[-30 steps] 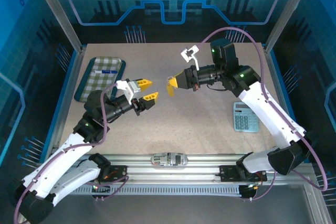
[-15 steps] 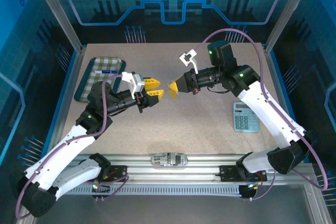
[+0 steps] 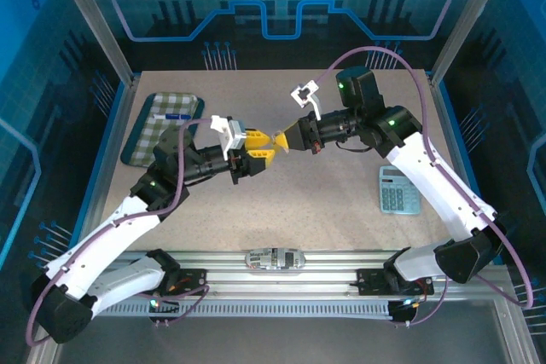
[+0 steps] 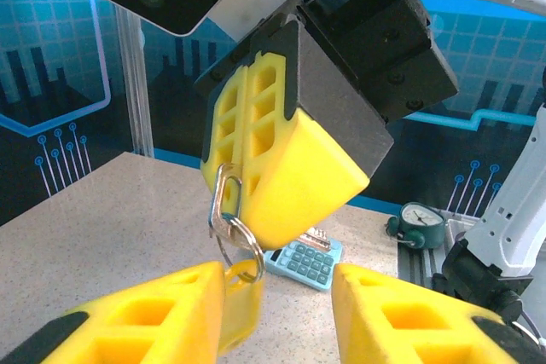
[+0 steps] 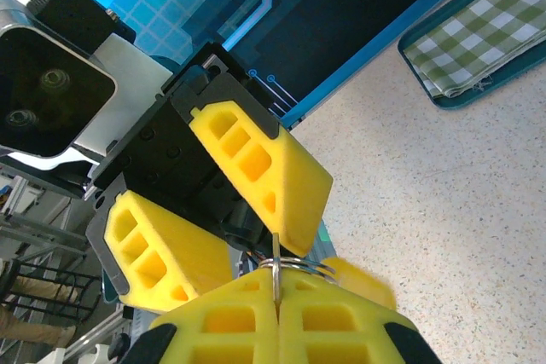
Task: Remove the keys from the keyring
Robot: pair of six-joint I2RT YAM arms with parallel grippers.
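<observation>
My right gripper (image 3: pixel 281 139) (image 5: pixel 277 300) is shut on a small silvery key (image 4: pixel 223 202) (image 5: pixel 276 272), pinched at its tip and held above the table. A wire keyring (image 4: pixel 244 249) (image 5: pixel 300 262) hangs from the key, and its yellow tag (image 4: pixel 239 309) (image 5: pixel 363 279) dangles below. My left gripper (image 3: pixel 258 147) (image 4: pixel 277 317) is open and faces the right one tip to tip. Its fingers (image 4: pixel 145 317) straddle the tag, which rests against the left finger. The right finger stands well apart from it.
A light-blue calculator (image 3: pixel 399 189) (image 4: pixel 305 257) lies on the table to the right. A green checked tray (image 3: pixel 162 128) (image 5: pixel 478 40) holding a pen sits at the back left. A small teal dial gauge (image 4: pixel 418 223) stands near the rail at the table's near edge.
My left gripper has swung right to meet the right gripper and narrowed its jaws, now bracketing the hanging tag. The right gripper shifted slightly, still holding the key.
</observation>
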